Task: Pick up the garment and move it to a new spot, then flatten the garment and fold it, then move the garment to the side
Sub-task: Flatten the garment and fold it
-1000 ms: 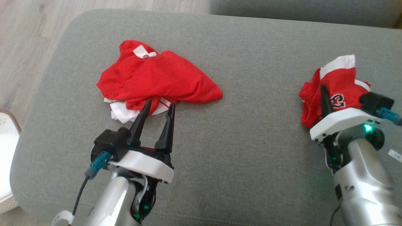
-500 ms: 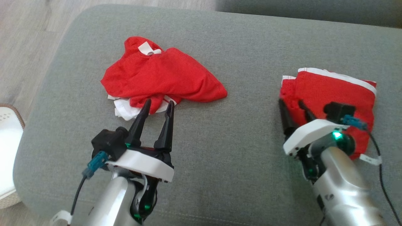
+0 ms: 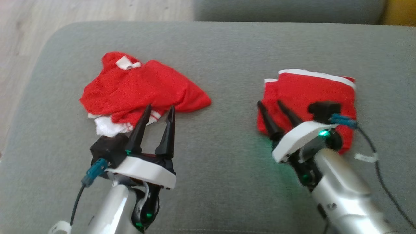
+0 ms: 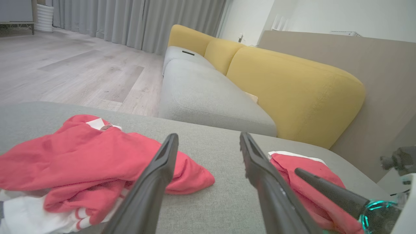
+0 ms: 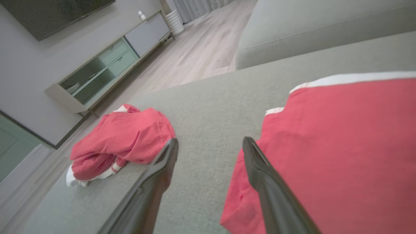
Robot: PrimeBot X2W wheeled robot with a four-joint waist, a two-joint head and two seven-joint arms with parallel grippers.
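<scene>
A folded red garment with white trim [image 3: 312,94] lies flat on the right of the grey cushion [image 3: 227,48]. My right gripper [image 3: 269,104] stands open at its near left corner, one finger over the cloth and one over bare cushion, holding nothing. In the right wrist view the folded garment [image 5: 341,146] spreads to the right of the open right gripper [image 5: 210,141]. A crumpled red and white garment [image 3: 139,87] lies at the left. My left gripper [image 3: 160,109] is open just short of its near edge, as the left wrist view's crumpled garment [image 4: 81,156] and left gripper [image 4: 208,136] also show.
Wooden floor [image 3: 19,48] runs beyond the cushion's left edge. Another grey seat [image 3: 286,9] sits behind, with yellow back cushions [image 4: 292,84]. A small white tag [image 3: 365,157] lies by my right arm. A low TV cabinet [image 5: 107,71] stands across the room.
My right gripper has opened and let go of the bunched red garment, which now lies flat and folded at the right. The head camera has shifted. The left arm holds still.
</scene>
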